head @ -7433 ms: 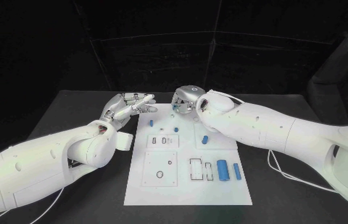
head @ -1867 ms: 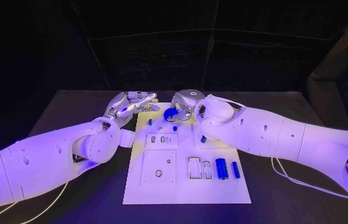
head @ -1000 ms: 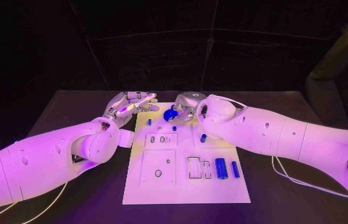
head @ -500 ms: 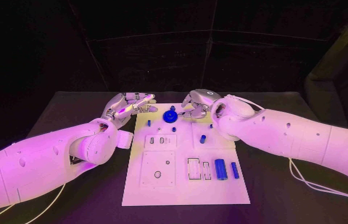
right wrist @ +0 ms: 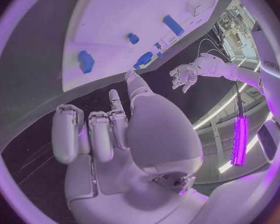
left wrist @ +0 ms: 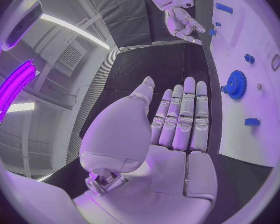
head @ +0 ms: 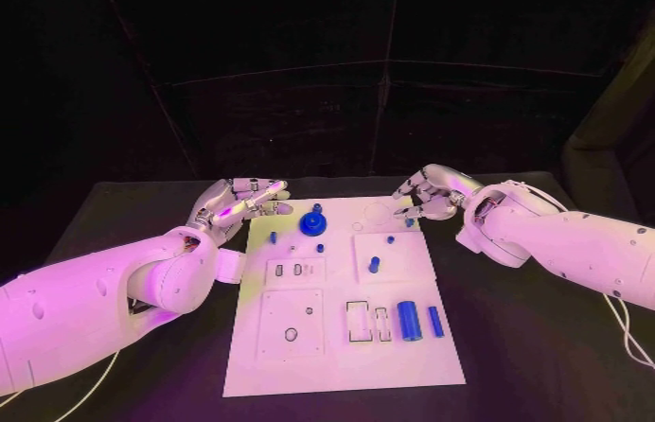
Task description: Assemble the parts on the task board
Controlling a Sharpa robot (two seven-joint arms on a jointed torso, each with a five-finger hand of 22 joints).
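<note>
On the board (head: 342, 346), toward twelve o'clock, we see the blue gear (head: 315, 223) standing free. Our left hand (head: 240, 200) hovers at its nine o'clock, fingers straight, holding nothing; our right hand (head: 432, 193) at its three, fingers loosely curled, empty.

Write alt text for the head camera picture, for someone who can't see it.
A white task board lies on a black table between two white robot arms, with small blue parts on it, among them a blue gear near its far end. The left hand and right hand hang empty beside the board's far corners, touching nothing.
</note>
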